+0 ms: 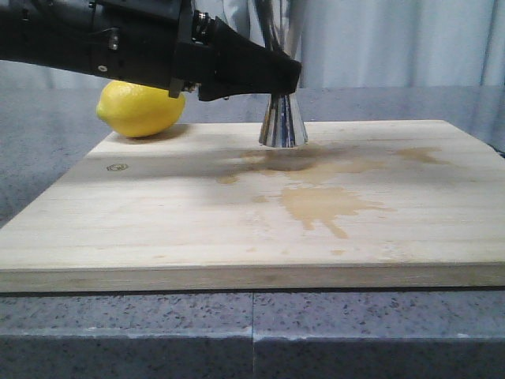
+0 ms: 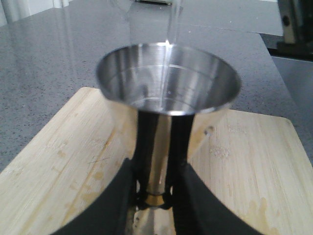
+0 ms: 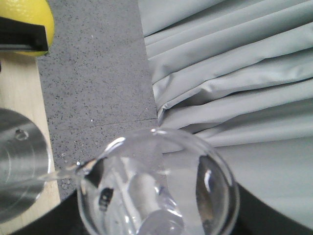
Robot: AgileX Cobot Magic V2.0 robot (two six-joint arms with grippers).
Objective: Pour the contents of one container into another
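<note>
The steel jigger (image 1: 282, 125) is held upright just above the wooden board (image 1: 237, 229). My left gripper (image 1: 286, 79) is shut on its narrow waist, the black fingers (image 2: 180, 147) on either side of the gold band (image 2: 155, 199). Its open upper cup (image 2: 168, 78) holds a little clear liquid. The clear glass beaker (image 3: 156, 186) is tilted, its lip (image 3: 80, 169) over the jigger's rim (image 3: 19, 166), and a thin clear stream (image 2: 172, 24) falls into the cup. My right gripper (image 3: 159, 218) is shut on the beaker; its dark fingers show only at the frame's edge.
A yellow lemon (image 1: 139, 109) lies at the board's far left corner, behind my left arm (image 1: 95, 39). Brown wet stains (image 1: 323, 201) spread over the board's middle. Grey speckled counter (image 1: 47, 134) surrounds the board, with a grey curtain (image 3: 234, 73) behind.
</note>
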